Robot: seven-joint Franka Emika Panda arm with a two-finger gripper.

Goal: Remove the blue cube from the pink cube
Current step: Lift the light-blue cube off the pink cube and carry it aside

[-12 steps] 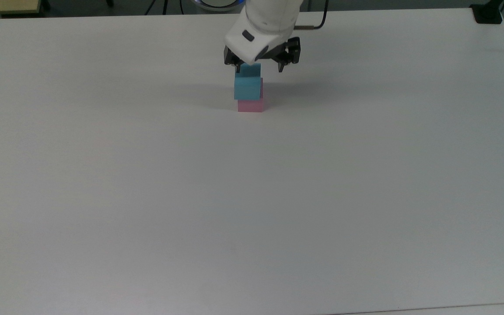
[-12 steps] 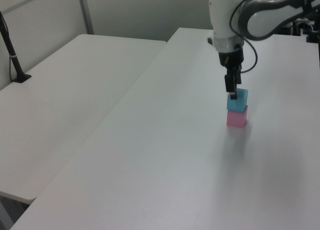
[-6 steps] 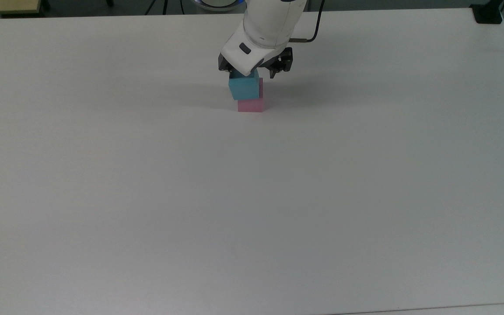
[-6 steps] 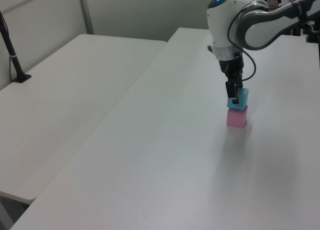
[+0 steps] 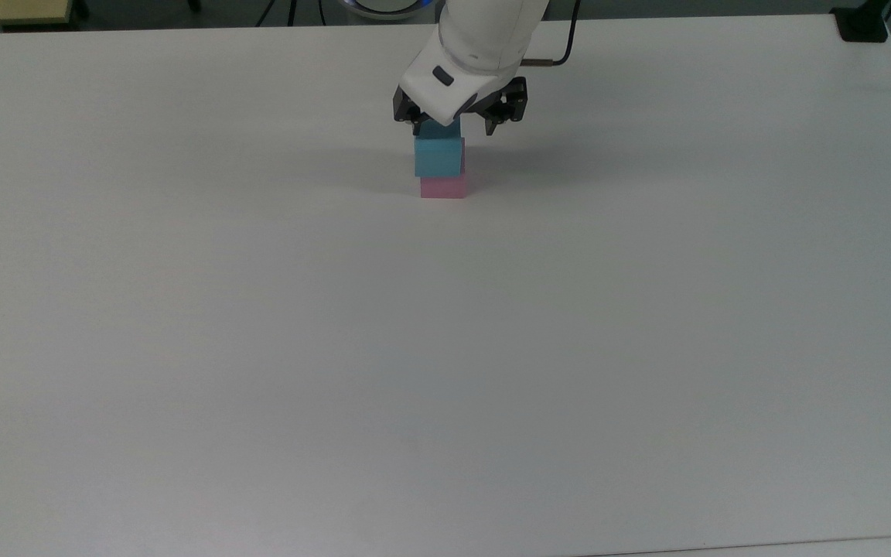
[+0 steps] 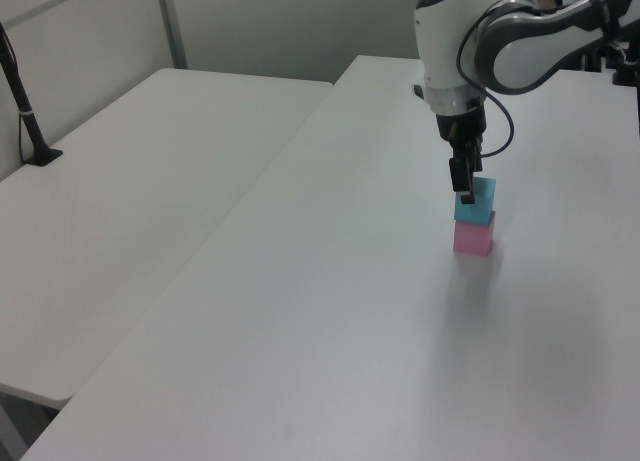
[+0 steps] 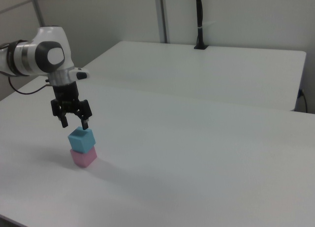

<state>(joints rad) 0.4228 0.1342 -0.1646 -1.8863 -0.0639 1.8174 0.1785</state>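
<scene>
right view gives the clearest read: the gripper (image 7: 73,120) hangs with its two fingers spread apart and holding nothing, tips pointing down, and the blue cube (image 7: 81,140) sits directly beneath them, just below the tips and apart from them. the blue cube rests squarely on the pink cube (image 7: 82,157), which stands on the white table (image 7: 206,153). in the top view the gripper (image 5: 457,124) overlaps the far edge of the blue cube (image 5: 438,156), with one finger on the top view's left of the cube and the other out past its right side, so the gap looks a little off centre toward the top view's right; the pink cube (image 5: 442,186) peeks out below. left view shows the gripper (image 6: 466,192) low enough that one finger appears to overlap the blue cube's (image 6: 476,203) upper face, though from that angle it is hard to say whether it touches or merely passes in front. the move ahead turns on this: the cube lies straight down from the open fingers, being a cube it has no long axis to align with, so a short descent and a small sideways correction should bring both fingers around its sides without nudging the pink cube (image 6: 473,237) underneath.
</scene>
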